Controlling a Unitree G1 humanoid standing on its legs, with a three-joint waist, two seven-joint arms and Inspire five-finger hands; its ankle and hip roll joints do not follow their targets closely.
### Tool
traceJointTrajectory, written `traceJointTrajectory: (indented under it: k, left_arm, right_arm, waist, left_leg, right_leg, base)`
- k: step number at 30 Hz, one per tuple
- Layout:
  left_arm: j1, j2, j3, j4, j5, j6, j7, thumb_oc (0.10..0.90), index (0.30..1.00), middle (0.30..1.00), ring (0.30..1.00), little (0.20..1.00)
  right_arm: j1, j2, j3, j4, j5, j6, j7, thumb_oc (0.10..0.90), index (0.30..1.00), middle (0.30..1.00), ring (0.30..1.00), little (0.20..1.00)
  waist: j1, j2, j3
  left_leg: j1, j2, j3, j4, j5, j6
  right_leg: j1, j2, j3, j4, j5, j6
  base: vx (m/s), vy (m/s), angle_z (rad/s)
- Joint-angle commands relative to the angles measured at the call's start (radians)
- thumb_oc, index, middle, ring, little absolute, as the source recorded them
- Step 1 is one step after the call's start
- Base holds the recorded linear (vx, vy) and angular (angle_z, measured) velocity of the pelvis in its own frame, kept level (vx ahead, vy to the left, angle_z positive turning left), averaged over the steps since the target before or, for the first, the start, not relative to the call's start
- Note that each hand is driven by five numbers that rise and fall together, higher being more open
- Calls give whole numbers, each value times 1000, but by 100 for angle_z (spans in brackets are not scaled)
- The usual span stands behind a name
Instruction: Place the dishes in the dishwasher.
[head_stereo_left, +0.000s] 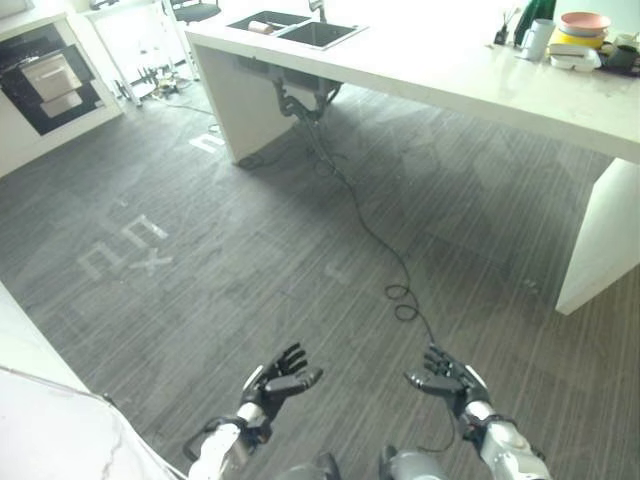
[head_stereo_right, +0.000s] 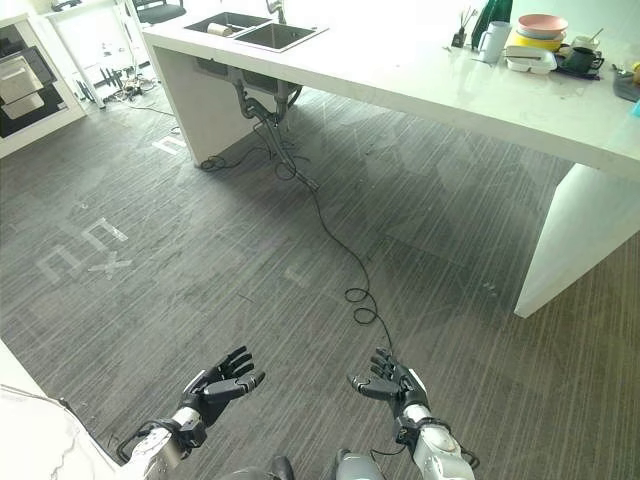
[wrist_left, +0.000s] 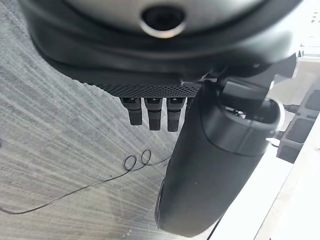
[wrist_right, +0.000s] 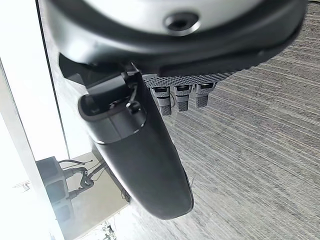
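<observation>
Both hands empty, fingers spread: left hand, right hand. Dishes at 1 o'clock on desk; floor cable w/ loop at 12 could snag.

Both eye views look down from head height, from spots just apart, sharing the grey floor, the white counter and its sink. Each wrist view looks from very close along its own hand toward that floor.
</observation>
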Motion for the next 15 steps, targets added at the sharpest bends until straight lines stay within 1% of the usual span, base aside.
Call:
traceJointTrajectory:
  k: [1, 4, 6, 9, 15]
  left_arm:
    - [-26, 18, 1, -69, 20, -47, -29, 800, 900, 900, 900, 900]
    - [-12, 17, 15, -58, 22, -62, -20, 800, 900, 900, 900, 900]
    - [-12, 16, 24, -49, 18, -43, 0, 800, 900, 900, 900, 900]
    - [-13, 14, 33, -36, 22, -34, 14, 800, 900, 900, 900, 900]
    - [6, 16, 52, -34, 30, -43, 46, 800, 900, 900, 900, 900]
  right_arm:
    - [-32, -23, -20, -90, 44, -70, 47, 800, 900, 900, 900, 900]
    - [-21, -16, -22, -87, 42, -63, 82, 800, 900, 900, 900, 900]
    - [-19, -13, -14, -86, 43, -62, 93, 800, 900, 900, 900, 900]
    - [-22, -14, -5, -85, 35, -52, 105, 800, 900, 900, 900, 900]
    - [-32, -14, 2, -73, 15, -42, 106, 800, 900, 900, 900, 900]
  waist:
    - [2, -8, -33]
    - [11, -9, -36]
    - [17, -11, -37]
    - [26, -14, -36]
    - [54, -17, -27]
  left_leg:
    - [22, 35, -8, 48, -140, -73]
    - [18, 30, -14, 48, -139, -75]
    - [15, 28, -16, 48, -139, -75]
    - [13, 27, -14, 48, -139, -74]
    - [10, 13, -22, 48, -140, -64]
  right_leg:
    - [38, -13, 4, -17, -75, 91]
    - [39, -18, -5, -17, -76, 94]
    - [38, -21, -11, -17, -77, 95]
    - [40, -28, -24, -17, -77, 96]
    - [47, -47, -50, -17, -73, 101]
  base:
    - [0, 0, 0]
    - [27, 41, 7]
    - [22, 38, 4]
    - [25, 40, 5]
    - [62, 121, 15]
